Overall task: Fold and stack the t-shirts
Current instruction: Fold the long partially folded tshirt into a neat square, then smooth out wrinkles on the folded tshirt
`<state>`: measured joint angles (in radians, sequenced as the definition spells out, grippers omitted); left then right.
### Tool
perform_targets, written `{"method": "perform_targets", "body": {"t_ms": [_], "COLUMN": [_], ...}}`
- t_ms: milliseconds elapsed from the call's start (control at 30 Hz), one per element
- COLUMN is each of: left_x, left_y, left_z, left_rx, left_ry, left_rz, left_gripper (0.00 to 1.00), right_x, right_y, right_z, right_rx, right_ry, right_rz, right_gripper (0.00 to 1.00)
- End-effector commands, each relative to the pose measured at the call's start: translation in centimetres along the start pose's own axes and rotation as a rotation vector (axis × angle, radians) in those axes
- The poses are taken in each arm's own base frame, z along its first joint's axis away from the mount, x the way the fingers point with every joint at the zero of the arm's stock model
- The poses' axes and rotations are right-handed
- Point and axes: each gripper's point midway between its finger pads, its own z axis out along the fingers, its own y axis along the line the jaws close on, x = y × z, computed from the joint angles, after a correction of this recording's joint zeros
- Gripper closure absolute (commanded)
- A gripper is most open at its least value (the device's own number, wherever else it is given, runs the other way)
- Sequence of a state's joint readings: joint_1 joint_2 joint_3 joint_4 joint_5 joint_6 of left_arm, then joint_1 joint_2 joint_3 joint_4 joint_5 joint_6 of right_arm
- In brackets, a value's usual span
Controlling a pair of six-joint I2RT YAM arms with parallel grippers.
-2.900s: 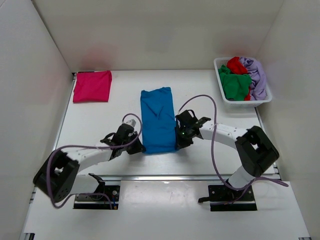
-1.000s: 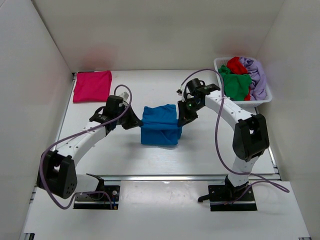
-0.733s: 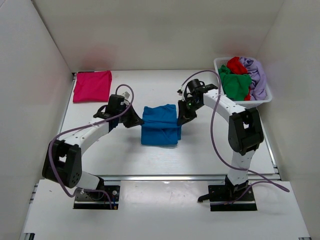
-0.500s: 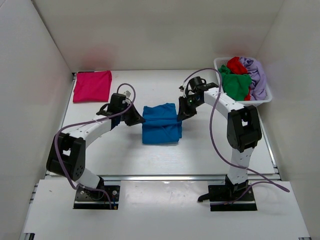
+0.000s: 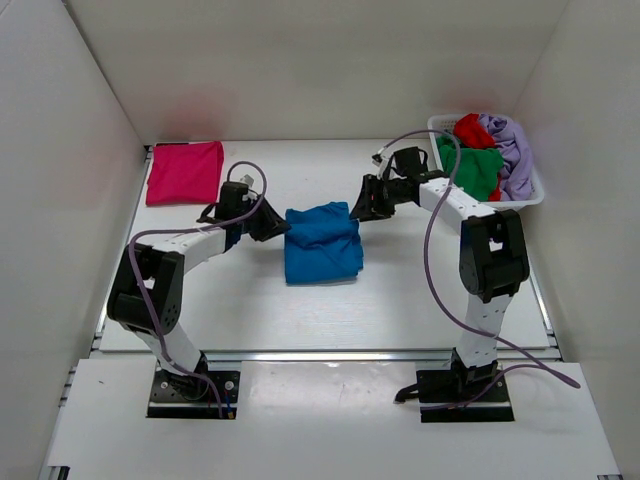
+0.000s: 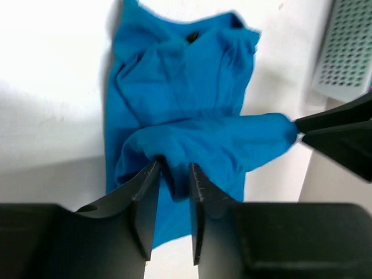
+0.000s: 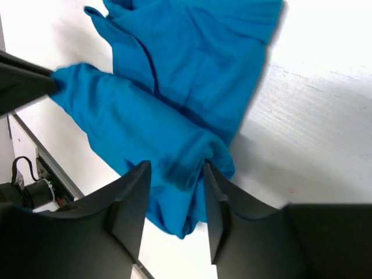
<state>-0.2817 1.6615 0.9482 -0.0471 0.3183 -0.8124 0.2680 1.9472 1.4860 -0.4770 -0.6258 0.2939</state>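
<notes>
The bright blue t-shirt (image 5: 320,245) lies folded in half at the table's middle. My left gripper (image 5: 275,226) is at its far left corner and my right gripper (image 5: 362,207) at its far right corner. In the left wrist view my left gripper (image 6: 173,165) is letting go of the blue t-shirt (image 6: 186,75), jaws narrow. In the right wrist view my right gripper (image 7: 176,165) is letting go of the blue t-shirt (image 7: 197,52), jaws wider. The folded edge stretches between both grippers. A magenta-pink t-shirt (image 5: 185,172) lies folded at the far left.
A white lattice basket (image 5: 450,195) at the far right holds green (image 5: 470,170), red (image 5: 474,131) and lavender (image 5: 512,150) shirts. The basket's wall shows in the left wrist view (image 6: 349,46). White walls enclose the table on three sides.
Both grippers lifted the blue shirt's near edge and carried it to the far edge, folding it in half. In the last half second they moved a little farther back.
</notes>
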Motion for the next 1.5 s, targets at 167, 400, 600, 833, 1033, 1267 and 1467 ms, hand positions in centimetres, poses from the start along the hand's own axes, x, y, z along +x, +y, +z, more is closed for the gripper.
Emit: {"method": "perform_targets", "body": {"t_ms": [167,400,600,833,1033,1267,1467], "left_x": [-5.4,-4.2,-1.9,-0.9,-1.5,-1.3,0.3], "left_y": [-2.9,-0.9,-0.2,-0.4,-1.3,-2.1,-2.0], "left_z": [-0.9,-0.1,1.5,3.0,2.9,2.4,0.5], "left_rx": [0.190,0.154,0.171,0.189,0.264,0.326,0.354], "left_ry": [-0.189,-0.154,-0.067,-0.047,-0.090,-0.095,-0.079], "left_rz": [-0.048,0.127,0.195,0.195,0.154,0.160,0.143], "left_gripper": [0.45,0.42,0.42,0.43,0.51,1.00,1.00], "right_x": [-2.2,-1.5,-2.0,-1.4,-1.1,-0.5,0.8], "right_y": [-0.4,-1.9,-2.4,-1.2,-0.5,0.1,2.1], "right_z": [0.0,0.6,0.9,2.1,3.2,3.2,1.4], "right_rx": [0.018,0.005,-0.053,-0.126,-0.177,-0.198,-0.212], "right_ry": [-0.129,-0.134,-0.135,-0.097,-0.087,-0.081,-0.083], "right_rz": [-0.203,-0.330,-0.343,-0.364,-0.421,-0.418,-0.435], "right_gripper": [0.49,0.45,0.45,0.44,0.45,1.00,1.00]}}
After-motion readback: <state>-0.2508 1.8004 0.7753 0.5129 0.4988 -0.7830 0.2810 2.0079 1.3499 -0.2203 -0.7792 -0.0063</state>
